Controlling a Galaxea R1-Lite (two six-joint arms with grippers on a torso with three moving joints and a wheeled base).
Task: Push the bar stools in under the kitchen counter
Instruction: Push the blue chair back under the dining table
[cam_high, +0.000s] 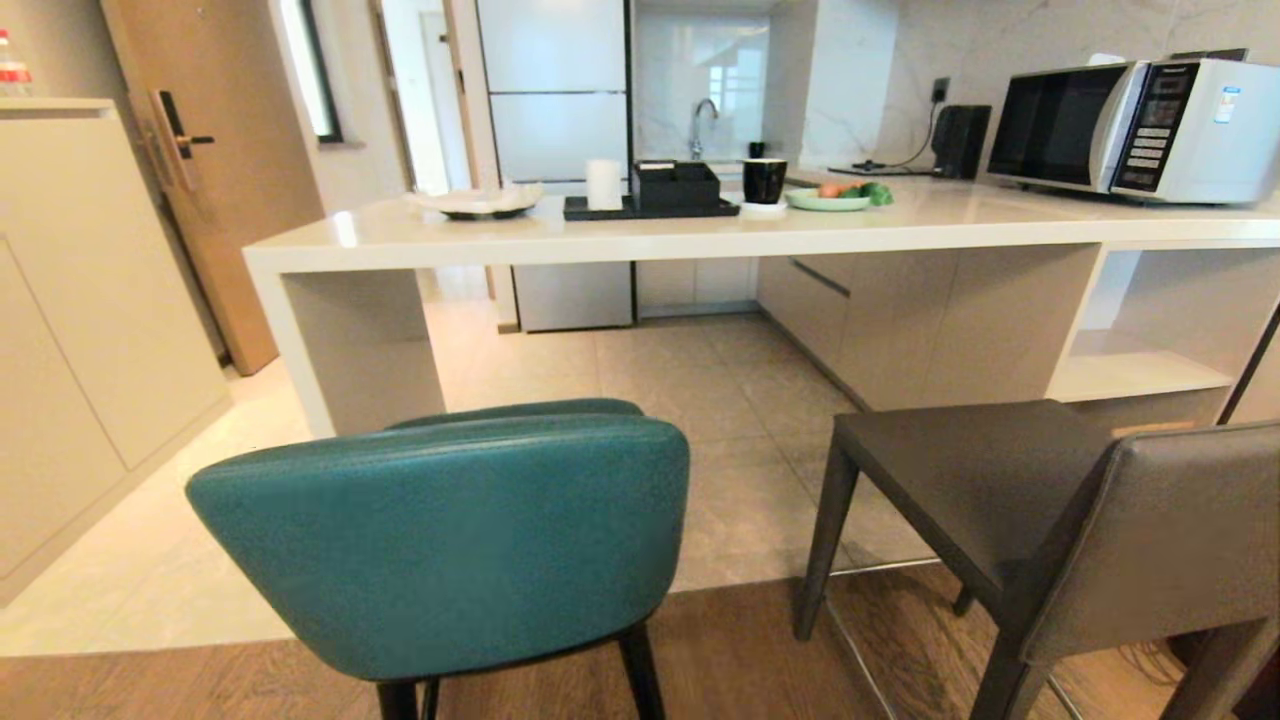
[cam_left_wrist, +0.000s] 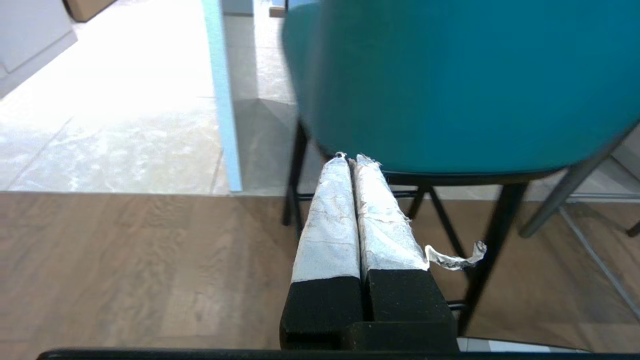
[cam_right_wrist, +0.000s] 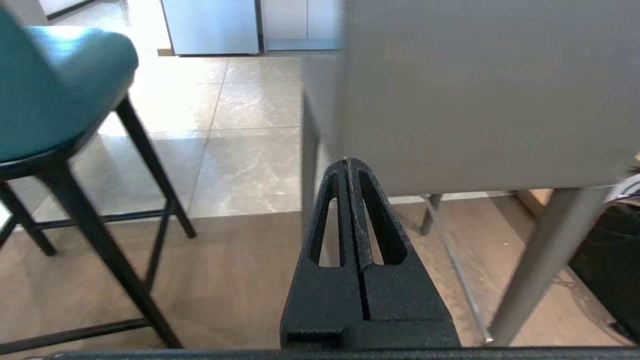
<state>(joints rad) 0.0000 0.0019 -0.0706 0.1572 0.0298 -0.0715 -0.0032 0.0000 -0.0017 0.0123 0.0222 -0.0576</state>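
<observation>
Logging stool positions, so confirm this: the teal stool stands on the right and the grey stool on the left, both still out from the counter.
Sides are swapped. The head view shows the teal stool on the left and the grey stool on the right, both still out from the counter.

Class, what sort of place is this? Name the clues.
Most likely a home kitchen with a bar counter: a microwave on it, a sink tap behind, and two stools, teal and grey.

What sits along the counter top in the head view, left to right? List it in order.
Shallow dish → white cylinder → black box on a black tray → black mug → green plate of vegetables → black speaker → microwave, all on the kitchen counter.
</observation>
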